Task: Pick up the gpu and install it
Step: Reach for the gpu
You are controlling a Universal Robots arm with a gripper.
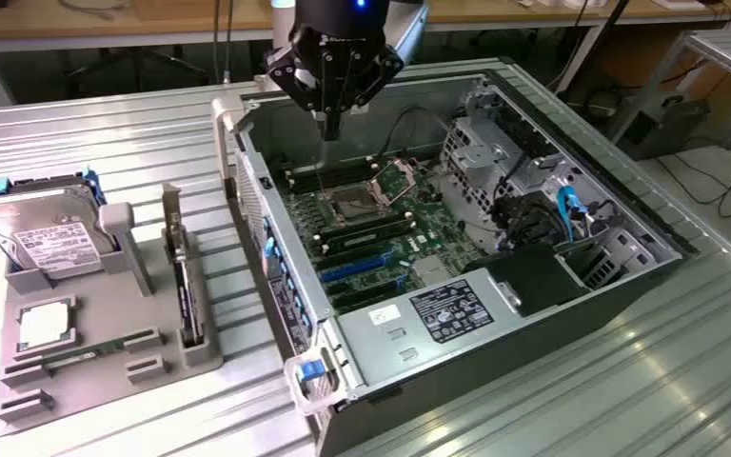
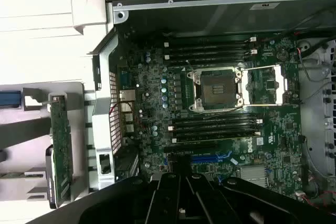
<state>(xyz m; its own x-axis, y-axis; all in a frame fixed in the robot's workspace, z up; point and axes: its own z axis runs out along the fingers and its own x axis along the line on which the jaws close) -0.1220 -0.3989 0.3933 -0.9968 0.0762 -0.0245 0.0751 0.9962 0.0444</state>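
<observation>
I see the tool [image 1: 328,129] with fingers together over the open case [image 1: 467,400]; gpu [image 1: 187,286] stands edgewise in the tray [image 1: 87,352], exterior view's left.

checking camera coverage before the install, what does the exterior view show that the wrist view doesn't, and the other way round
The exterior view adds the labelled power supply at one end of the open case. The wrist view adds the rear port block against the perforated back wall. Both share the motherboard, its empty CPU socket, the shut gripper over the case holding nothing, and the gpu standing on edge in the grey holder outside the case.
</observation>
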